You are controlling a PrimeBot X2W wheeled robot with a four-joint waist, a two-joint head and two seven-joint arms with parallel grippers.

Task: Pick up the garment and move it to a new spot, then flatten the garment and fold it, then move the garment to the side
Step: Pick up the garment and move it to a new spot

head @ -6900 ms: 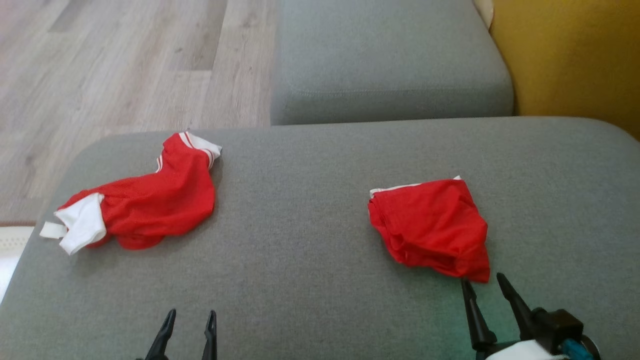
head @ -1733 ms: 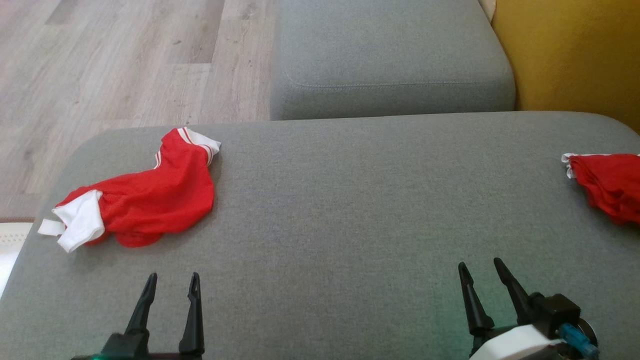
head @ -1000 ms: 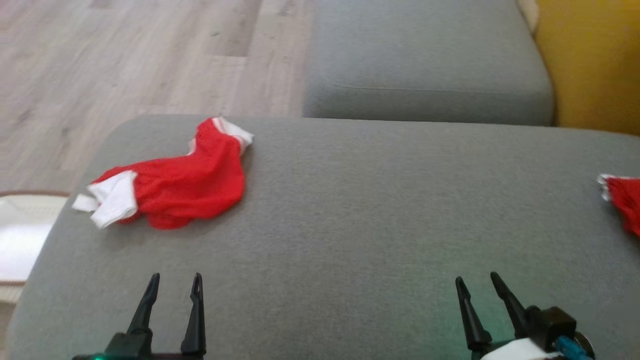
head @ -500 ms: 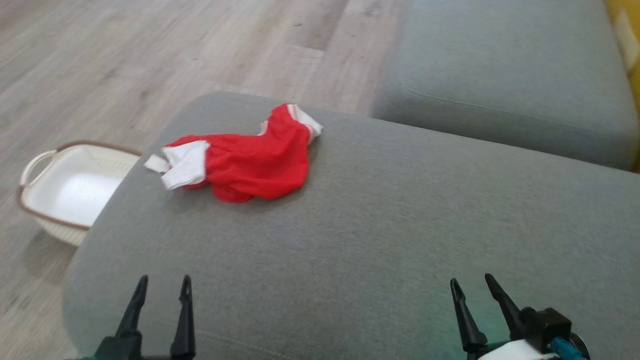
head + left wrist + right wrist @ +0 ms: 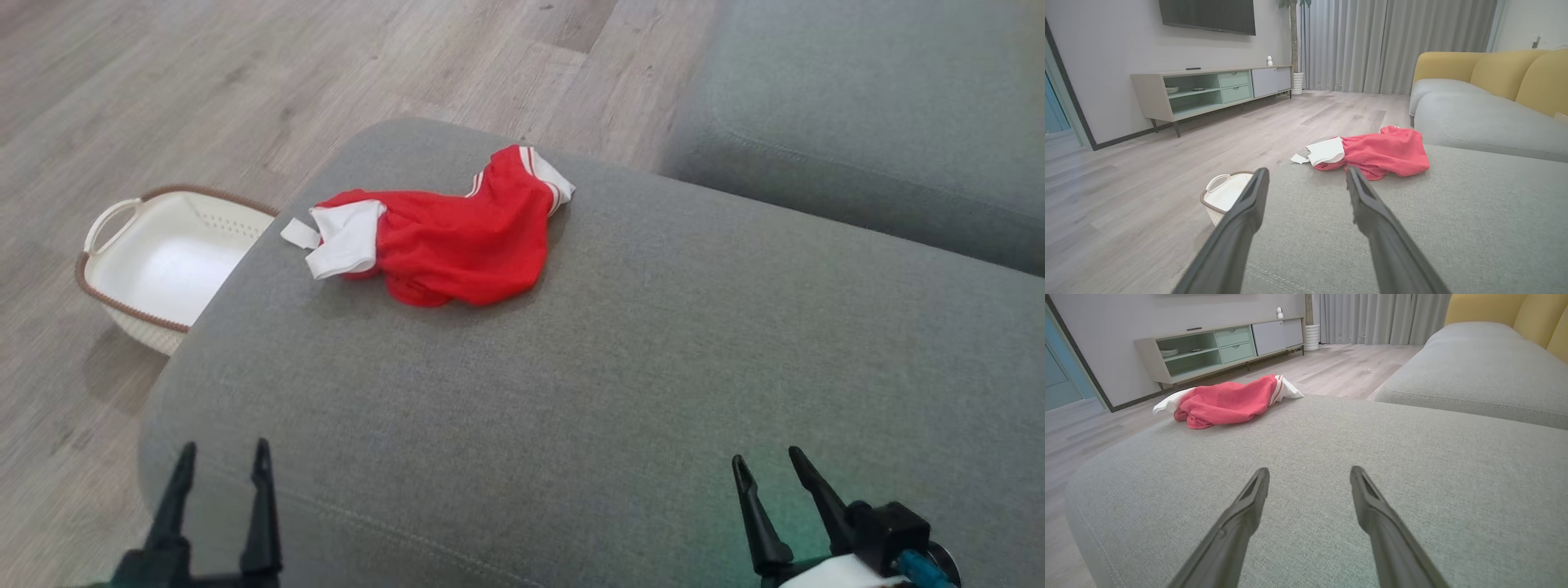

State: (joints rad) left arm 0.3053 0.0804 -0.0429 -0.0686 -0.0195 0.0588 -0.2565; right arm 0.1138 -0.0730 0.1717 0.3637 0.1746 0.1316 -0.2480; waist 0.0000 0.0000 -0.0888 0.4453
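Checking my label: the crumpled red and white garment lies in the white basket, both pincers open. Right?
No. The head view shows the red and white garment on the grey sofa cushion, with the white basket on the floor beside it. The left pincer and right pincer are open.

We see a red garment (image 5: 465, 245) with white trim and thin red-and-white stripes at one edge. The sofa seat (image 5: 571, 392) is plain grey. The basket (image 5: 171, 261) is white with a brown rim. The floor (image 5: 122, 98) shows pale grey-brown wood grain. The sofa back (image 5: 1494, 69) is mustard yellow, the curtains (image 5: 1372, 41) grey, the cabinet (image 5: 1208, 87) beige with mint-green fronts. The left pincer (image 5: 224, 449) and right pincer (image 5: 765, 457) are black.
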